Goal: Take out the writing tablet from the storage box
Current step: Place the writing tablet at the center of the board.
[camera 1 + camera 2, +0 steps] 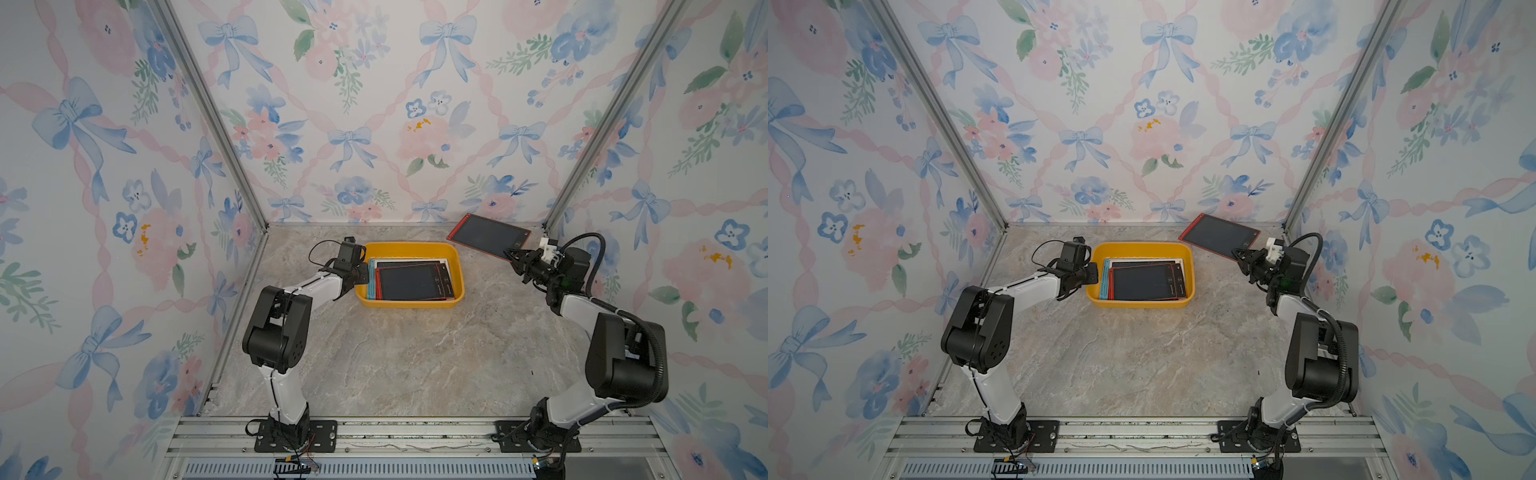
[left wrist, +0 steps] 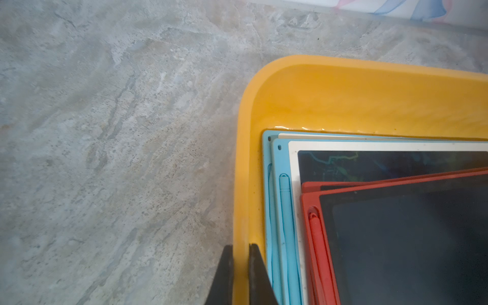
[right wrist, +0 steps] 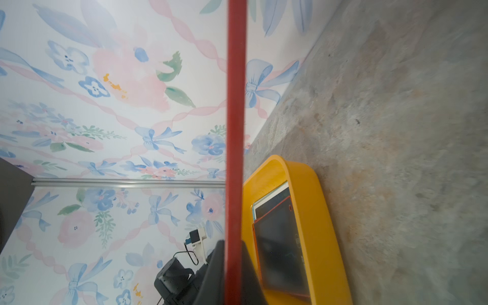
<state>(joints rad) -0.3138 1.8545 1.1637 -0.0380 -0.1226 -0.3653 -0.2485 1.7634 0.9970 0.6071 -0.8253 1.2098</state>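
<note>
My right jaws pinched the red writing tablet (image 1: 488, 237) by its near edge, aloft beyond the storage box (image 1: 409, 249); my left jaws clamped its rim. Looked thin, stiff, light, probably slick: grip frame, not screen.

Red writing tablet (image 1: 488, 235), tilted — outside yellow storage box (image 1: 409, 305).

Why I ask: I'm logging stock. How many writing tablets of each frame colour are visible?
Red: 3, the held red tablet in the right gripper plus two red tablets in the storage box
Blue tablets: 2
White tablet: none; the pale edges are borders of the blue tablets
Total: 5
</note>
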